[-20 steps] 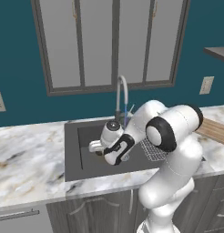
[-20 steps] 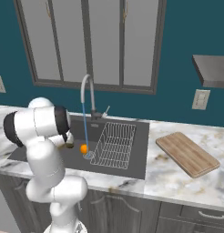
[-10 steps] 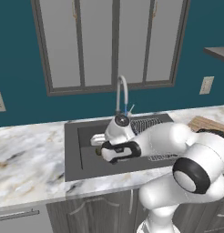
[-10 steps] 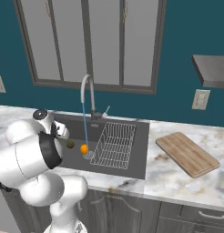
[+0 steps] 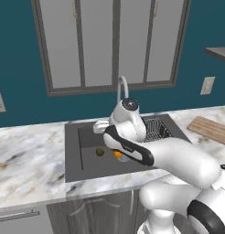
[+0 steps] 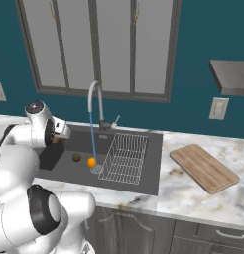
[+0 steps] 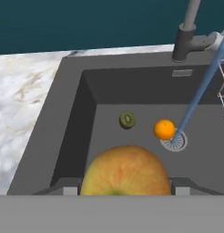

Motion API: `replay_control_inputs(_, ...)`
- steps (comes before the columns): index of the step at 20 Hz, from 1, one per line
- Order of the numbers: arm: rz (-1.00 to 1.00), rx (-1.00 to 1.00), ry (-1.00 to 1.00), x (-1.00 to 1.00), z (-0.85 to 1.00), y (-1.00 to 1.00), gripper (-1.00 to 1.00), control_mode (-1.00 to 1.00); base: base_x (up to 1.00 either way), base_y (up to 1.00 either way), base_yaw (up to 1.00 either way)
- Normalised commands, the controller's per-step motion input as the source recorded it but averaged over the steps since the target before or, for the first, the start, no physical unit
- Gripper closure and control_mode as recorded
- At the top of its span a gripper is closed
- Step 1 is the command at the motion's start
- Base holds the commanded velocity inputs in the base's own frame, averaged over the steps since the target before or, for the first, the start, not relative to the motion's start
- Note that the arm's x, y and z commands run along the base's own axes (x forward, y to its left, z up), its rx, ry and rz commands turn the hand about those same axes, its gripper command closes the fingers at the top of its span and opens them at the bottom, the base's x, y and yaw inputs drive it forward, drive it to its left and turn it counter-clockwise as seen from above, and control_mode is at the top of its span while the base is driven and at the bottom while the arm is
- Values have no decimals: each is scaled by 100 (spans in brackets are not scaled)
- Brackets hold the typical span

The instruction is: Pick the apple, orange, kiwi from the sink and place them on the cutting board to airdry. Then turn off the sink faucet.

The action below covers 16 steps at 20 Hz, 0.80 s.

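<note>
My gripper [image 7: 125, 189] is shut on the apple [image 7: 125, 170], a yellow-green fruit with a reddish blush that bulges between the fingers. It hangs above the left part of the dark sink [image 7: 68, 136]. On the basin floor lie the dark kiwi [image 7: 127, 120] and, to its right, the orange [image 7: 164, 129] beside the drain. The sink faucet [image 7: 189, 32] runs a blue stream onto the drain. In the right base view the gripper [image 6: 59, 135] is over the sink's left end, with the kiwi [image 6: 76, 157] and the orange [image 6: 91, 161] in the basin and the cutting board [image 6: 203, 167] on the counter to the right.
A wire dish rack [image 6: 125, 157] fills the sink's right end. Marble counter [image 5: 27, 155] lies left of the basin. The window [image 6: 94, 44] and a wall outlet [image 6: 218, 108] stand behind. My own arm [image 5: 169, 155] stretches across the sink's front edge.
The arm has swung and stretched out. The hand has risen from the basin floor toward the sink's left side with the apple in it. Kiwi and orange stay put.
</note>
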Motion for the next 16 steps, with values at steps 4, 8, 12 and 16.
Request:
replay_control_inputs(4, 0, 0, -1, -69, 75, -5, 100, -100, 0, 0, 0)
replay_control_inputs(8, 0, 0, -3, -81, 83, -18, 100, -100, 0, 0, 0)
replay_control_inputs(12, 0, 0, -2, -81, 76, -21, 100, -100, 0, 0, 0)
replay_control_inputs(16, 0, 0, -15, -88, 12, -2, 100, -100, 0, 0, 0)
